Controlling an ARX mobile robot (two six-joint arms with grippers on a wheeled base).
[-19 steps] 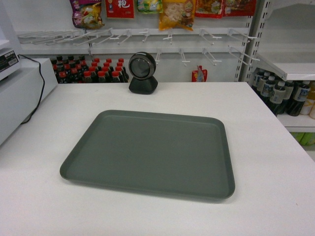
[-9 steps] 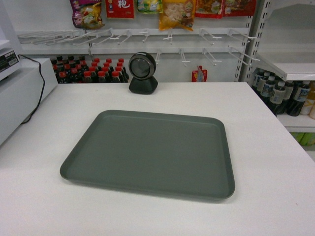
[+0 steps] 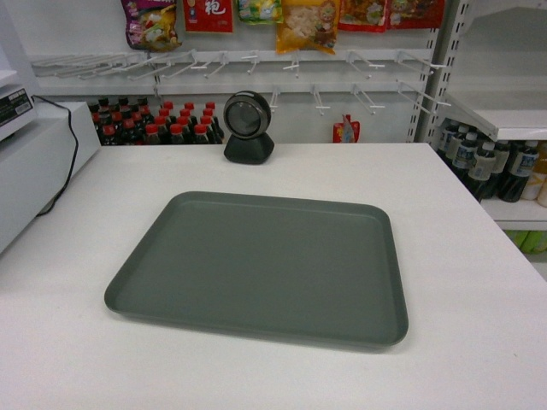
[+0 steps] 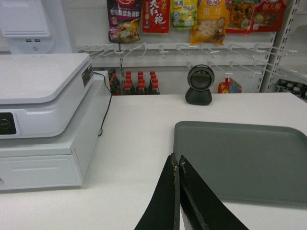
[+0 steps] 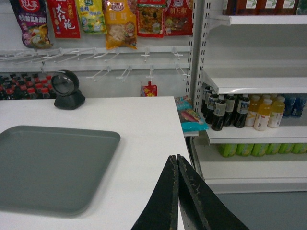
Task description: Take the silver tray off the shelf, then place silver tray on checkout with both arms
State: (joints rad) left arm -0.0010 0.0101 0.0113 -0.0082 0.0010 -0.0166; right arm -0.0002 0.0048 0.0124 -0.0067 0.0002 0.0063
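Observation:
The silver tray (image 3: 261,265) lies flat on the white checkout (image 3: 461,222), empty and untouched by either arm. In the left wrist view the tray (image 4: 244,160) sits ahead and to the right of my left gripper (image 4: 176,158), which is shut with nothing between its fingers. The right wrist view has the tray (image 5: 48,165) to the left of my right gripper (image 5: 176,157), also shut and empty, near the counter's right edge. Neither gripper appears in the head view. A white shelf (image 5: 259,84) stands to the right.
A round black scanner (image 3: 248,126) stands behind the tray. The white register (image 4: 43,115) occupies the counter's left side, with a black cable beside it. Bottles fill the lower shelves (image 5: 240,112) on the right. Snack bags (image 3: 303,21) hang on hooks behind the counter.

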